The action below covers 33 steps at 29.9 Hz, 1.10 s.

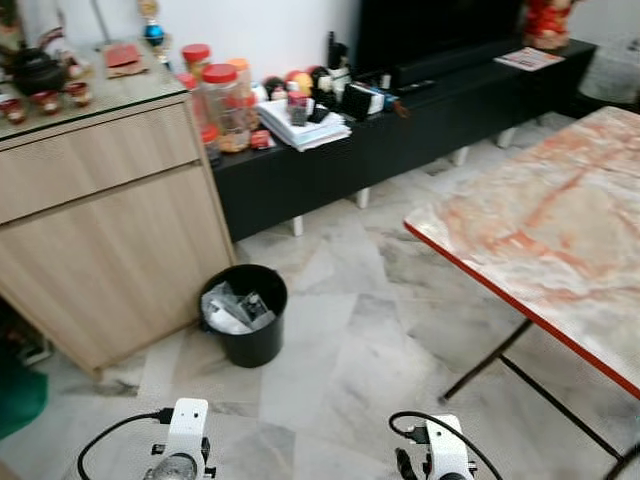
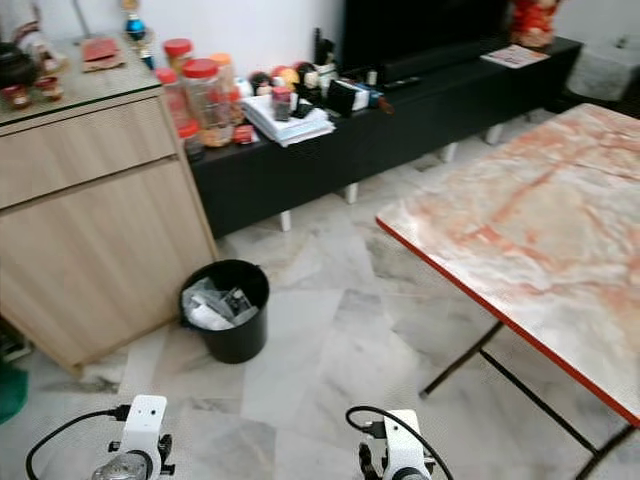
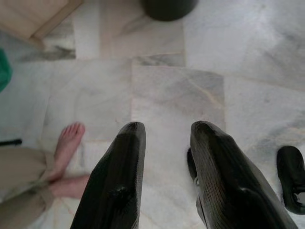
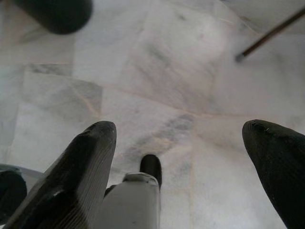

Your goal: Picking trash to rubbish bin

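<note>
Lower left of centre in the left eye view, one black rubbish bin stood on the pale marble floor, just beside the corner of the wooden cabinet. It already held crumpled trash, pale paper or plastic wrappers; pieces too tangled to count. No loose trash was made out on the floor near it.

Judged from looks: such wrappers would be light, soft and crushable, likely slippery if plastic. Best taken by pinching a raised fold or bunched edge rather than a flat face.

At the lower edge of that view, two white arms hung low. Left gripper: two black fingers slightly apart, nothing between them, pointing down at the floor. Right gripper: fingers spread wide, also empty.

Lower left of the left wrist view: a person's two bare feet.

Counts: one bin, one folding table with a red-veined marble-look top at right, one low black TV bench across the top, about three red-lidded jars at its left end.
</note>
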Tool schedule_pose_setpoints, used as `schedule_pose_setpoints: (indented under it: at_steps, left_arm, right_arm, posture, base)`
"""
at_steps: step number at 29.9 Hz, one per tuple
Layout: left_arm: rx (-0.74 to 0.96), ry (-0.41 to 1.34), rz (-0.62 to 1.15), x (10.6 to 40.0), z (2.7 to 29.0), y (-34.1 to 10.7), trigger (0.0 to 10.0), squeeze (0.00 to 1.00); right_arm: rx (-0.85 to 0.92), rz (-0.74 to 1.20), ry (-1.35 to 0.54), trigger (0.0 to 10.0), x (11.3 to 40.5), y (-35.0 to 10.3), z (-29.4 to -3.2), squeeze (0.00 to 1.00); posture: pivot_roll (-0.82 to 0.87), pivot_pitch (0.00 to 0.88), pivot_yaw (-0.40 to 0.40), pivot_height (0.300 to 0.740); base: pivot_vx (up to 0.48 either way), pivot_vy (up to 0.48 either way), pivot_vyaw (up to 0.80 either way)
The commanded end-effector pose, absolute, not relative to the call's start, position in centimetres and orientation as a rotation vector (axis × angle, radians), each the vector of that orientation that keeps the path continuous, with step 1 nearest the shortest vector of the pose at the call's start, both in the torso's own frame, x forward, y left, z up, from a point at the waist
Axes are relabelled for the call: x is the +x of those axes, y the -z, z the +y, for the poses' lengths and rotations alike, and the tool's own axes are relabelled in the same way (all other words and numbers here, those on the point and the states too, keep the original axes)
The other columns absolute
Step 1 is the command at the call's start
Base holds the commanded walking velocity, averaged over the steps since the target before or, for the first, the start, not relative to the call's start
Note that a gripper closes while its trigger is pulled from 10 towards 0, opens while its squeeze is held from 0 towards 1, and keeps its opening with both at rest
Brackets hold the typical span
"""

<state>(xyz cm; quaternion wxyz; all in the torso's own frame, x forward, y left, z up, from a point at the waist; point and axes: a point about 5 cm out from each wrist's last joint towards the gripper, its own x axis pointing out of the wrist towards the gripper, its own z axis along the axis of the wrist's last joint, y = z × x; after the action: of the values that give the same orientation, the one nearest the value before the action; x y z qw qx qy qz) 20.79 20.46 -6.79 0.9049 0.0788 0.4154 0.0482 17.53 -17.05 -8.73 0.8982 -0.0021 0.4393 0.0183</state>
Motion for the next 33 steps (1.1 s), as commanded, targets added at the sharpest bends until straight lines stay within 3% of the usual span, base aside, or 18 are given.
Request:
schedule_pose_setpoints:
  at_steps: [1,7,13,33]
  left_arm:
    - [0.188,-0.106,0.871,20.52,20.9,6.88,10.0,0.0]
    - [0.187,-0.108,0.872,20.6,20.91,6.84,10.0,0.0]
    - [0.187,-0.103,0.875,20.63,20.8,6.85,10.0,0.0]
    - [0.202,-0.092,0.868,20.57,21.07,6.81,10.0,0.0]
  right_arm:
    - [-0.006,0.912,-0.031,10.0,17.52,8.74,-17.06,0.0]
    - [-0.005,0.913,-0.026,10.0,17.48,8.77,-17.06,0.0]
    - [-0.003,0.915,-0.016,10.0,17.4,8.8,-17.13,0.0]
    - [0.0,0.921,-0.005,10.0,17.24,8.89,-17.04,0.0]
  posture:
    - [-0.1,0.0,0.018,0.74]
    - [-0.11,0.0,0.023,0.74]
    - [-0.11,0.0,0.026,0.74]
    - [-0.1,0.0,0.032,0.74]
  base:
    - [0.0,0.0,-0.78]
    - [0.0,0.0,-0.78]
    - [0.0,0.447,-0.78]
    - [0.0,0.0,-0.78]
